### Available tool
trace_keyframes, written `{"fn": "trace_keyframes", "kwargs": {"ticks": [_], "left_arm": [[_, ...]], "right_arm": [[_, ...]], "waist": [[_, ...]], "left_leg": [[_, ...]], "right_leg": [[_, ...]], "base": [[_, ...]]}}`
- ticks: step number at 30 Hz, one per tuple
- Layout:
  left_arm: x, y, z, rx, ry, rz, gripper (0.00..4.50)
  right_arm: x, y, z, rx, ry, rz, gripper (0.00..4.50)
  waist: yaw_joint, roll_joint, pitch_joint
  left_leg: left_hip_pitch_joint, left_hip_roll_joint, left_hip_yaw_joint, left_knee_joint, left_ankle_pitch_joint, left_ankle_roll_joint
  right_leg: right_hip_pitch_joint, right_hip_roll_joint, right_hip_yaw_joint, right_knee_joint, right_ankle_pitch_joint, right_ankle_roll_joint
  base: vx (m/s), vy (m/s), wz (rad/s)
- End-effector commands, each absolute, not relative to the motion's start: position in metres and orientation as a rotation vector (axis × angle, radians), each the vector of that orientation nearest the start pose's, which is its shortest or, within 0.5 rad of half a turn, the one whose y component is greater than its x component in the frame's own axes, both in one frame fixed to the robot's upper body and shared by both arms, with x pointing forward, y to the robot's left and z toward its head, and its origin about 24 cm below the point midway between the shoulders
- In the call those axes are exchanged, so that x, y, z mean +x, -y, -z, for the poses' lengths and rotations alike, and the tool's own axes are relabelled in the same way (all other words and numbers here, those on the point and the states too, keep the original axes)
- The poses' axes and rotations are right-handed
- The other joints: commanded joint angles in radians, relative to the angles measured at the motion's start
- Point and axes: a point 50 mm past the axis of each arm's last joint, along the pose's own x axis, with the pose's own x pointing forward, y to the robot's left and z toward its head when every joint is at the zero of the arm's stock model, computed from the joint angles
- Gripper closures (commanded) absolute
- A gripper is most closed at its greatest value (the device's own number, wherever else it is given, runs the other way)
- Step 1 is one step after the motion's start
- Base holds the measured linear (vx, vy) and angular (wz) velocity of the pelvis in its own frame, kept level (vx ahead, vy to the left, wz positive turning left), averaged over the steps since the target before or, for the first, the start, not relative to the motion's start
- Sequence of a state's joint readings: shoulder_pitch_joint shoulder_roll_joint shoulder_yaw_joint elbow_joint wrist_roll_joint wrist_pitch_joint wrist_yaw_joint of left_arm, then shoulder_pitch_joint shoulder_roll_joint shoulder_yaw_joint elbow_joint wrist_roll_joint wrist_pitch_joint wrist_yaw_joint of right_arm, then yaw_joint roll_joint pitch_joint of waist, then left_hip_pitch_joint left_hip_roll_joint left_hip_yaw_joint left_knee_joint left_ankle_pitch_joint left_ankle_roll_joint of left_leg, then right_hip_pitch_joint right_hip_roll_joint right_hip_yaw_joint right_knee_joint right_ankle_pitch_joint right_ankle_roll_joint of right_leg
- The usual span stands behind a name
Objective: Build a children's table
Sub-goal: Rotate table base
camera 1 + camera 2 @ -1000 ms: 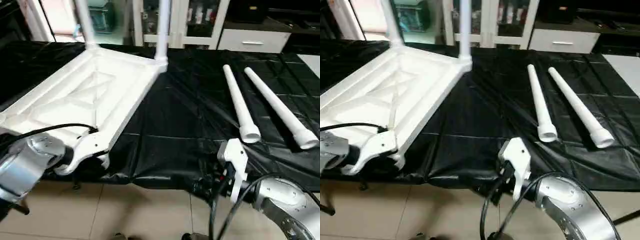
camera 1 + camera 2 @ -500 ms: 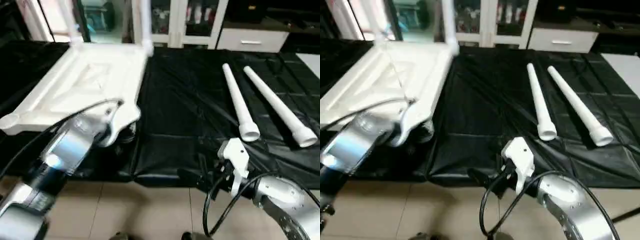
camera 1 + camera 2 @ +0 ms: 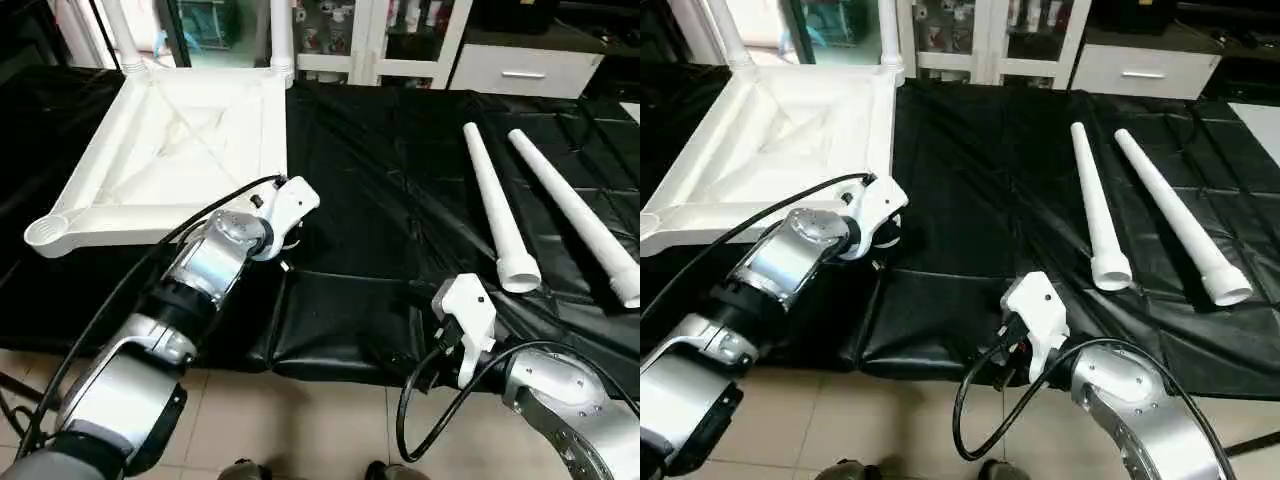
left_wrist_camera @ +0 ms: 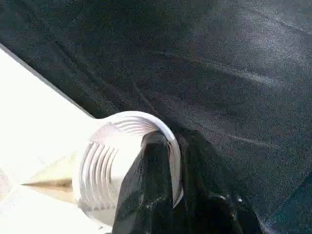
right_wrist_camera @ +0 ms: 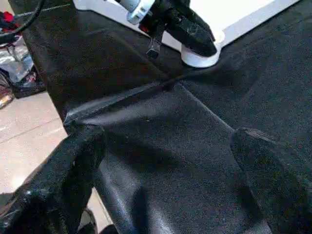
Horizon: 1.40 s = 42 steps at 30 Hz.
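The children's table top (image 3: 180,150) lies upside down on the left of the black sheet, ribbed underside up. Two white legs (image 3: 282,30) stand in its far corners. My left gripper (image 4: 170,139) is shut on the rim of the near right corner socket (image 4: 112,161), one finger inside it and one outside. The near left socket (image 3: 45,232) is empty. Two loose legs (image 3: 490,205) lie side by side on the right, wide ends towards me. My right gripper (image 5: 165,141) hangs open over the sheet at the table's front edge, holding nothing.
The black-sheeted work table (image 3: 380,180) ends in a front edge just before my right forearm (image 3: 1130,400), with tiled floor (image 3: 300,420) below. White cabinets with glass doors (image 3: 400,30) stand behind the table. A black cable (image 3: 980,410) loops from my right wrist.
My left arm has stretched forward and to the right with the socket in its grip, and the table top has swung round square to the table. The right arm has hardly moved.
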<state>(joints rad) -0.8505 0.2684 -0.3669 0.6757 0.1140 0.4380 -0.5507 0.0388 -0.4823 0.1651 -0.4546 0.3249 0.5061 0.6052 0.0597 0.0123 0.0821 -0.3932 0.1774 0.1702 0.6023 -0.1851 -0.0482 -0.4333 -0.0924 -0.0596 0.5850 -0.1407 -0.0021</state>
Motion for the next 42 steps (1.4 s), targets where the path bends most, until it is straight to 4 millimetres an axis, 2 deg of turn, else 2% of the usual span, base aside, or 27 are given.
{"fn": "trace_keyframes", "kwargs": {"ticks": [1,4,7,8,9,10,14,17,22,29,30,31,32,33,34,35,36,37,38,39,40,41,42], "left_arm": [[0.377,-0.092,-0.105,0.599,-0.367,0.730,4.38],[0.377,-0.090,-0.104,0.595,-0.376,0.739,4.38],[0.375,-0.088,-0.101,0.584,-0.398,0.779,4.38],[0.373,-0.086,-0.100,0.564,-0.409,0.797,3.82],[0.372,-0.085,-0.100,0.556,-0.411,0.804,3.82],[0.370,-0.082,-0.098,0.536,-0.421,0.826,3.62],[0.368,-0.079,-0.097,0.522,-0.424,0.841,3.30],[0.368,-0.078,-0.098,0.518,-0.421,0.855,3.09],[0.365,-0.079,-0.105,0.496,-0.410,0.889,2.66],[0.363,-0.085,-0.105,0.532,-0.408,0.901,2.12],[0.363,-0.085,-0.105,0.534,-0.405,0.903,2.05],[0.363,-0.086,-0.118,0.462,-0.293,0.884,1.99],[0.363,-0.085,-0.122,0.435,-0.261,0.881,1.89],[0.362,-0.085,-0.137,0.327,-0.141,0.861,1.89],[0.364,-0.090,-0.146,0.251,-0.087,0.765,1.89],[0.364,-0.090,-0.146,0.251,-0.087,0.765,1.89],[0.365,-0.095,-0.150,0.204,-0.063,0.694,1.89],[0.365,-0.103,-0.152,0.122,-0.061,0.587,1.89],[0.361,-0.107,-0.152,0.094,-0.060,0.529,1.89],[0.359,-0.108,-0.153,0.089,-0.044,0.522,1.89],[0.345,-0.110,-0.155,0.069,0.033,0.493,1.89],[0.337,-0.112,-0.154,0.070,0.070,0.458,1.89],[0.333,-0.114,-0.153,0.066,0.090,0.429,1.89]], "right_arm": [[0.213,0.138,-0.089,-0.136,-0.221,-0.877,0.00],[0.213,0.138,-0.090,-0.136,-0.222,-0.879,0.00],[0.214,0.138,-0.090,-0.137,-0.222,-0.881,0.00],[0.214,0.138,-0.090,-0.137,-0.223,-0.882,0.00],[0.214,0.138,-0.089,-0.137,-0.223,-0.882,0.00],[0.215,0.139,-0.088,-0.140,-0.227,-0.882,0.00],[0.216,0.140,-0.086,-0.144,-0.234,-0.881,0.00],[0.217,0.141,-0.084,-0.144,-0.237,-0.881,0.00],[0.217,0.141,-0.082,-0.145,-0.240,-0.878,0.00],[0.217,0.141,-0.081,-0.150,-0.238,-0.874,0.00],[0.217,0.141,-0.081,-0.150,-0.238,-0.873,0.00],[0.219,0.142,-0.083,-0.143,-0.211,-0.826,0.00],[0.220,0.143,-0.083,-0.141,-0.204,-0.812,0.00],[0.224,0.145,-0.086,-0.132,-0.178,-0.756,0.00],[0.230,0.148,-0.089,-0.116,-0.153,-0.683,0.00],[0.230,0.148,-0.089,-0.116,-0.153,-0.683,0.00],[0.233,0.151,-0.092,-0.105,-0.138,-0.634,0.00],[0.238,0.154,-0.093,-0.105,-0.142,-0.568,0.00],[0.241,0.157,-0.094,-0.107,-0.141,-0.509,0.00],[0.243,0.159,-0.096,-0.106,-0.134,-0.479,0.00],[0.251,0.168,-0.102,-0.098,-0.101,-0.347,0.00],[0.257,0.175,-0.107,-0.131,-0.064,-0.255,0.00],[0.260,0.179,-0.111,-0.156,-0.039,-0.197,0.00]], "waist": [[0.004,-0.005,-0.078],[0.007,-0.004,-0.076],[0.007,-0.007,-0.074],[0.007,-0.007,-0.074],[0.007,-0.009,-0.073],[0.008,-0.007,-0.071],[0.013,-0.006,-0.073],[0.014,-0.004,-0.075],[0.015,-0.004,-0.075],[0.012,0.002,-0.072],[0.011,0.000,-0.072],[0.011,0.008,-0.073],[0.007,0.004,-0.072],[0.007,0.011,-0.075],[0.003,0.012,-0.077],[0.001,0.010,-0.076],[0.001,0.012,-0.076],[-0.002,0.019,-0.075],[-0.007,0.012,-0.075],[-0.007,0.011,-0.073],[-0.008,0.008,-0.076],[-0.017,0.003,-0.072],[-0.017,0.007,-0.077]], "left_leg": [[0.017,0.036,-0.008,-0.066,-0.148,0.104],[0.023,0.038,-0.009,-0.070,-0.198,0.072],[0.020,0.038,-0.010,-0.073,-0.205,0.062],[0.019,0.038,-0.010,-0.073,-0.208,0.060],[0.020,0.038,-0.010,-0.074,-0.211,0.059],[0.025,0.039,-0.009,-0.075,-0.230,0.055],[0.024,0.042,-0.012,-0.078,-0.226,0.049],[0.020,0.041,-0.014,-0.078,-0.200,0.054],[0.021,0.042,-0.012,-0.076,-0.187,0.063],[0.022,0.041,-0.013,-0.081,-0.238,0.043],[0.022,0.041,-0.014,-0.082,-0.240,0.041],[0.022,0.043,-0.016,-0.083,-0.248,0.035],[0.021,0.043,-0.014,-0.084,-0.256,0.033],[0.022,0.042,-0.016,-0.083,-0.257,0.028],[0.021,0.044,-0.015,-0.084,-0.264,0.023],[0.025,0.044,-0.014,-0.082,-0.272,0.024],[0.025,0.043,-0.014,-0.082,-0.276,0.023],[0.022,0.044,-0.016,-0.084,-0.278,0.014],[0.023,0.043,-0.016,-0.084,-0.278,0.014],[0.023,0.041,-0.015,-0.084,-0.276,0.020],[0.023,0.041,-0.015,-0.082,-0.263,0.025],[0.009,0.038,-0.013,-0.085,-0.241,0.032],[0.012,0.039,-0.014,-0.084,-0.239,0.031]], "right_leg": [[0.074,-0.044,0.035,-0.055,-0.142,-0.248],[0.068,-0.045,0.036,-0.063,-0.219,-0.221],[0.069,-0.045,0.036,-0.065,-0.235,-0.206],[0.069,-0.047,0.036,-0.066,-0.245,-0.201],[0.068,-0.047,0.036,-0.067,-0.252,-0.199],[0.064,-0.047,0.037,-0.072,-0.282,-0.195],[0.067,-0.048,0.036,-0.069,-0.270,-0.195],[0.072,-0.050,0.035,-0.063,-0.221,-0.203],[0.073,-0.051,0.036,-0.061,-0.196,-0.221],[0.072,-0.049,0.035,-0.069,-0.259,-0.199],[0.072,-0.049,0.035,-0.069,-0.261,-0.196],[0.072,-0.051,0.035,-0.068,-0.264,-0.198],[0.071,-0.051,0.034,-0.071,-0.261,-0.204],[0.072,-0.051,0.034,-0.067,-0.254,-0.210],[0.071,-0.051,0.033,-0.067,-0.239,-0.225],[0.068,-0.047,0.031,-0.069,-0.232,-0.229],[0.069,-0.045,0.031,-0.066,-0.236,-0.227],[0.073,-0.045,0.031,-0.059,-0.236,-0.224],[0.074,-0.044,0.029,-0.064,-0.248,-0.216],[0.073,-0.045,0.029,-0.069,-0.267,-0.210],[0.075,-0.047,0.030,-0.071,-0.288,-0.198],[0.074,-0.045,0.029,-0.074,-0.304,-0.184],[0.074,-0.044,0.028,-0.071,-0.314,-0.179]], "base": [[0.000,0.000,0.00],[0.000,0.000,0.00],[0.000,0.000,0.00],[0.000,0.000,0.00],[0.000,0.000,0.00],[0.000,0.000,0.00],[0.000,0.000,0.00],[0.000,0.000,0.00],[0.000,0.000,0.00],[0.000,0.000,0.00],[0.000,0.000,0.00],[0.000,0.000,0.00],[0.000,0.000,0.00],[0.000,0.000,0.00],[0.000,0.000,0.00],[0.000,0.000,0.00],[0.000,0.000,0.00],[0.000,0.000,0.00],[0.000,0.000,0.00],[0.000,0.000,0.00],[0.000,0.000,0.00],[0.000,0.000,0.00],[0.000,0.000,0.00]]}}
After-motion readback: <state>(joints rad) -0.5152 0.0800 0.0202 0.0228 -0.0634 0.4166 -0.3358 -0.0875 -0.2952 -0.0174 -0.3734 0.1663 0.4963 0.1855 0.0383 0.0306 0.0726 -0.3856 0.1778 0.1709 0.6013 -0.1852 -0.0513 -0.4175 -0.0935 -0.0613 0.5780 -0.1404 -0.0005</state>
